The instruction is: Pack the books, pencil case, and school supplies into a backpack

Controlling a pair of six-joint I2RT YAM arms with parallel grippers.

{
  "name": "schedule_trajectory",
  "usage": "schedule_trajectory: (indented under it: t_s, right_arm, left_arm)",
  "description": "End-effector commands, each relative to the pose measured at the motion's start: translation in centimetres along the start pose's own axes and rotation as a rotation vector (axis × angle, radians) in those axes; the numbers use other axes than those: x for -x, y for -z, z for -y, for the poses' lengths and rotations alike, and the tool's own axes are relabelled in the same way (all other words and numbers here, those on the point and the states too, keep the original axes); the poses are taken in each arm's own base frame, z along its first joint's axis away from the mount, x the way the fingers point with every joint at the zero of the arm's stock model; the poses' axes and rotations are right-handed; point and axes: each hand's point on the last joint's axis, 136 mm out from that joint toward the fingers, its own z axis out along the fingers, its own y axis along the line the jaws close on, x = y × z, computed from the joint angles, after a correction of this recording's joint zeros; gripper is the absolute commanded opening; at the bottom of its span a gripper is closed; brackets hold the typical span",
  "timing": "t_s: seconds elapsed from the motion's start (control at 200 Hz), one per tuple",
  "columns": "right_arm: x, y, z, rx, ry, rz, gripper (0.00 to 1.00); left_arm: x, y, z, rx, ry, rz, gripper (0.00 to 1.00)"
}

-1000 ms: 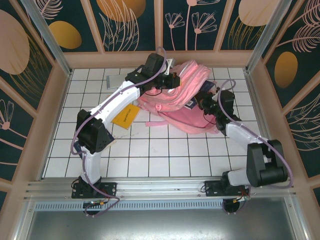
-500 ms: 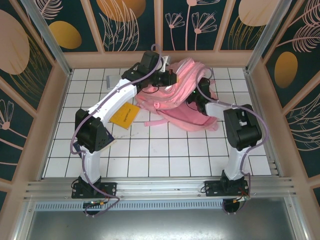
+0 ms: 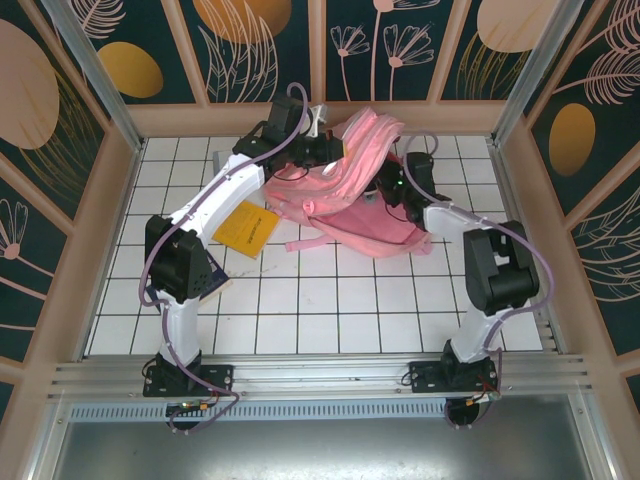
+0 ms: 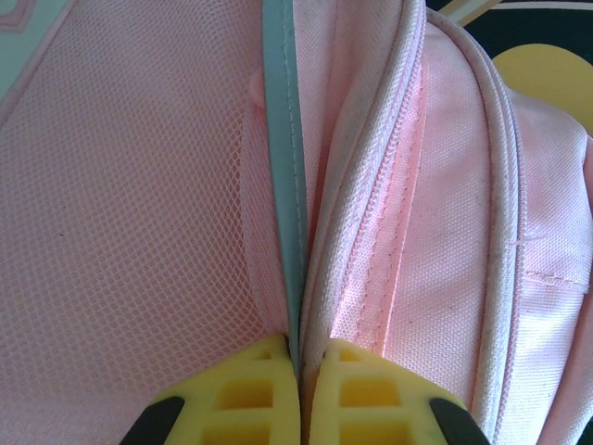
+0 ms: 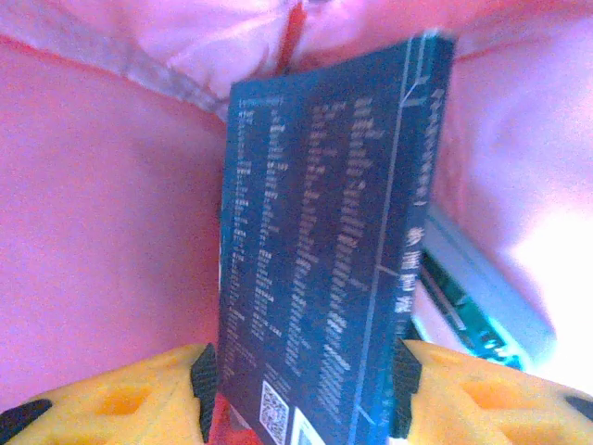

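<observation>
The counter [image 3: 330,300] is white, ruled in a dark square grid. Wooden-framed walls close it in on three sides. Their dark teal panels [image 3: 100,90] are printed with pale leaves, flowers and orange ovals. An aluminium rail [image 3: 320,372] runs along the near edge, and both arms are bolted to it.

The backpack [image 3: 372,228] lies crumpled at the middle of the far edge, with a strap [image 3: 308,246] trailing toward the near side. A yellow book [image 3: 250,228] lies flat left of it, partly under the left arm. Its label is too small to read. A grey book [image 3: 222,160] sits near the far left corner, half hidden by the same arm.

The left claw [image 3: 335,152] is at the backpack's top. From its wrist, the claw [image 4: 301,366] is pinched tight on a grey-green piped seam [image 4: 283,167] of the backpack [image 4: 445,232]. There is pink mesh [image 4: 130,213] to one side and a zip line to the other.

The right claw [image 3: 385,185] reaches into the backpack's opening. From its wrist, the claw [image 5: 304,371] has its yellow fingers [image 5: 120,399] spread apart with the navy book [image 5: 315,232] standing between them. Pink fabric [image 5: 102,185] surrounds the book. I cannot tell whether the pads press its edges. The cover carries columns of small pale print, a line of larger characters down one side and a code square [image 5: 273,405] at the bottom. All of it is too blurred to read. A pale thing with a teal part [image 5: 473,301] lies just beside the book, too unclear to name.
</observation>
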Motion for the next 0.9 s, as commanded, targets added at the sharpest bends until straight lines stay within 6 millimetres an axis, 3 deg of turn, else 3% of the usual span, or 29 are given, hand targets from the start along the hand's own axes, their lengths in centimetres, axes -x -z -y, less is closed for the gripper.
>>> schedule_trajectory:
  t_s: [0.0, 0.135, 0.29, 0.4, 0.52, 0.651, 0.791, 0.896]
  right_arm:
    - [0.8, 2.7, -2.1, 0.115, 0.055, 0.002, 0.55]
    - [2.8, 6.6, -1.0, 0.063, 0.044, 0.105, 0.55]
    - [7.1, 13.4, 1.9, -0.150, 0.009, 0.363, 0.56]
    - [9.6, 18.2, 0.7, -0.213, 0.079, 0.533, 0.55]
    - [11.0, 21.6, -1.2, -0.229, 0.136, 0.623, 0.55]
    - [11.1, 22.8, -3.3, -0.186, 0.186, 0.624, 0.55]
    - [10.1, 21.5, -4.8, -0.119, 0.243, 0.538, 0.55]
    - [9.0, 20.4, -5.9, -0.074, 0.288, 0.476, 0.55]
  left_arm:
    - [3.7, 2.6, 3.3, -0.097, -0.065, 0.129, 0.00]
    - [3.4, 2.2, 3.2, -0.105, -0.057, 0.113, 0.00]
    - [2.0, 1.0, 3.3, -0.117, -0.057, 0.080, 0.00]
    - [-0.1, -1.0, 4.2, -0.130, -0.073, 0.030, 0.00]
    - [-2.4, -3.3, 5.4, -0.148, -0.093, -0.026, 0.00]
    - [-5.1, -5.2, 7.4, -0.179, -0.132, -0.090, 0.00]
    - [-7.1, -5.7, 8.2, -0.186, -0.135, -0.132, 0.00]
    - [-7.2, -4.8, 7.4, -0.139, -0.132, -0.110, 0.28]
